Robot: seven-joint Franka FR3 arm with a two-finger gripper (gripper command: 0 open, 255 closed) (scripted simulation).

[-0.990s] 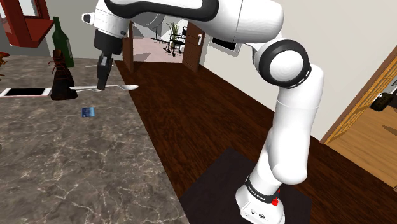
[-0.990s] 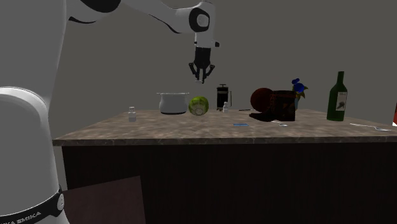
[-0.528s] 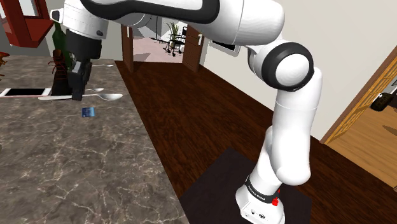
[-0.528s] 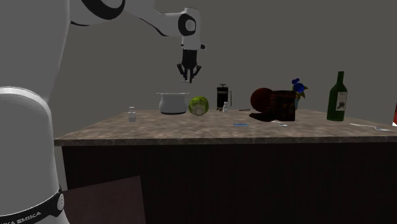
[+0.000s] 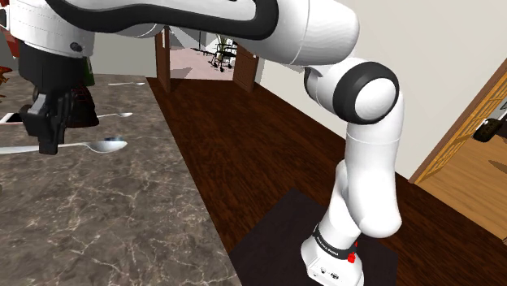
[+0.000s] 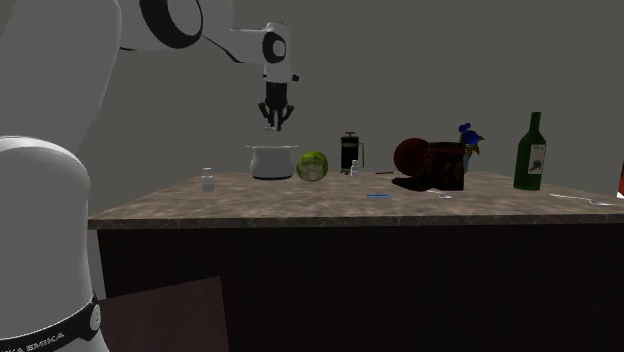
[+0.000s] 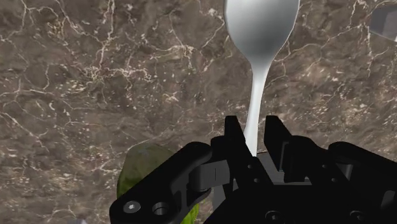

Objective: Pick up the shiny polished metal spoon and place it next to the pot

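Observation:
A shiny metal spoon hangs level above the marble counter, and my gripper is shut on its handle. In the wrist view the spoon runs out from between the fingers, bowl away from the hand, with the gripper clasping the thin handle. In the second exterior view the gripper is in the air just above the grey pot, which stands at the counter's far side.
A green round object sits right beside the pot, then a French press, dark red-brown things and a green bottle. A small bottle stands to the pot's left. Another spoon lies on the counter.
The arm has swung to the left in both exterior views, carrying the spoon with it. The gripper now hangs over the pot instead of above the green round object.

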